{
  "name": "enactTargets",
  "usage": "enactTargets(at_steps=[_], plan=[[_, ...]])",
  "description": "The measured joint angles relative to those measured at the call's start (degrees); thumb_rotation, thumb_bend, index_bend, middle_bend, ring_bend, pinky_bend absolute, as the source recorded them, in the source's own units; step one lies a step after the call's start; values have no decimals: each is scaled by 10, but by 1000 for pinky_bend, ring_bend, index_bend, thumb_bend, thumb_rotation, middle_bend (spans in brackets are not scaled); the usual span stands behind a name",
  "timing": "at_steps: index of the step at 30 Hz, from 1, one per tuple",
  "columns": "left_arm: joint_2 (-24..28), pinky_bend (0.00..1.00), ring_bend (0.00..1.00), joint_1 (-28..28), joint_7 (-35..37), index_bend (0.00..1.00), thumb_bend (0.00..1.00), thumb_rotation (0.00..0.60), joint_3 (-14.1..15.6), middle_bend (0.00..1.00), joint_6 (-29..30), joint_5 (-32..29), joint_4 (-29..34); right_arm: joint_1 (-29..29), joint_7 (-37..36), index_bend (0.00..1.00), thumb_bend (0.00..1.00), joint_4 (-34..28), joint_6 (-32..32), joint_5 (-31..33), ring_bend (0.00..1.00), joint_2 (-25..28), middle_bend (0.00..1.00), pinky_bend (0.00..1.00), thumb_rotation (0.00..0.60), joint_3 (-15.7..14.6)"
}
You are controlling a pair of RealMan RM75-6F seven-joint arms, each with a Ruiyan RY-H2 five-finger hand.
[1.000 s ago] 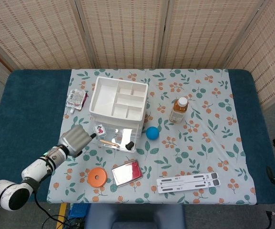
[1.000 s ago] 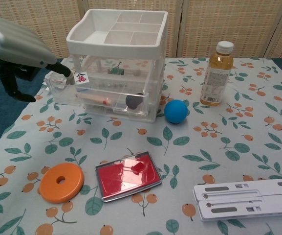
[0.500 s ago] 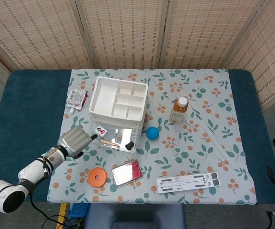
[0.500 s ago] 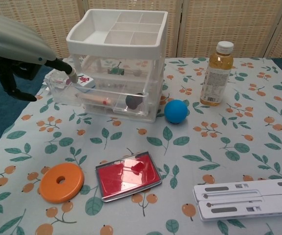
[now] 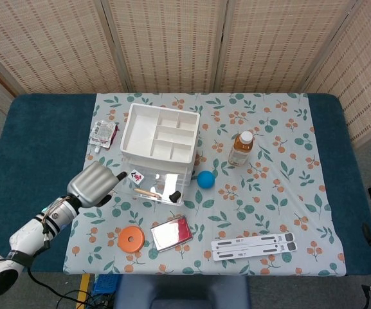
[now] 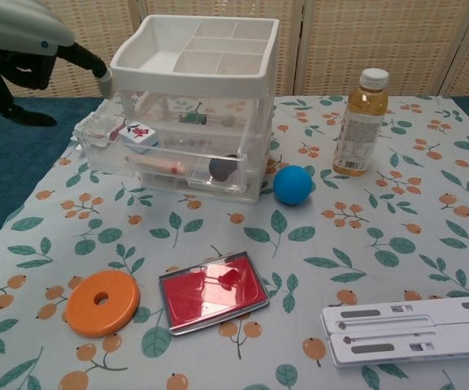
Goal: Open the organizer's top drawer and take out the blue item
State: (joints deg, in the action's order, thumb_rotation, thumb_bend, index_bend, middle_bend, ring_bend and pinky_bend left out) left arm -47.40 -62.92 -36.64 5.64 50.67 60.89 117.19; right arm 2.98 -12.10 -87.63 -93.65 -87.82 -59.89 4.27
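1. Table (image 5: 37, 129), blue top, under a leaf-print cloth (image 5: 281, 180).
2. Organizer (image 6: 189, 80): white compartment tray over clear drawers. The top drawer (image 6: 96, 134) stands pulled out toward the left front, and a lower one is also out.
3. Left hand (image 6: 15, 28): raised beside the organizer's left corner. It holds nothing; one finger is stretched toward the tray rim and the rest hang apart. Right hand: partly in view at the head picture's right edge.
4. White stand (image 6: 413, 329), folded flat at the near right.
5. Bottle (image 6: 359, 122), upright, right of the organizer.
6. Red case (image 6: 212, 291) and orange disc (image 6: 102, 303), near edge.
7. Ball (image 6: 293, 184), blue, on the cloth just beside the organizer's right front corner, outside any drawer.
8. Tile (image 6: 139, 134), white with red marks, in the open top drawer.
9. Packet (image 5: 103, 134), left of the organizer.

Handling note: the drawer looks open enough. Going by its colour, the ball is probably the target and already out. If so, lift the hand clear without catching the tray rim or the drawer wall.

Unclear: the clear walls blur the drawer contents, and no other blue thing can be made out inside. The chest view cuts off the hand's wrist, and contact between fingertip and rim cannot be judged.
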Motion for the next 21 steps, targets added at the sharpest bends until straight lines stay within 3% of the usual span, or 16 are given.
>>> enactTargets(at_steps=[8, 11, 21], plan=[[-83, 1000, 1000, 59, 102, 360, 331, 600, -32, 976, 88, 205, -123, 2, 10, 48, 408, -12, -9, -2, 112, 10, 213, 99, 600, 3], [-122, 1000, 1000, 67, 139, 371, 331, 600, -44, 976, 102, 251, -180, 3, 13, 48, 408, -16, -11, -1, 112, 13, 213, 99, 600, 4], [-182, 1000, 1000, 60, 139, 370, 265, 600, -74, 976, 59, 273, -248, 3, 20, 48, 408, -22, -9, 1, 112, 14, 213, 99, 600, 4]])
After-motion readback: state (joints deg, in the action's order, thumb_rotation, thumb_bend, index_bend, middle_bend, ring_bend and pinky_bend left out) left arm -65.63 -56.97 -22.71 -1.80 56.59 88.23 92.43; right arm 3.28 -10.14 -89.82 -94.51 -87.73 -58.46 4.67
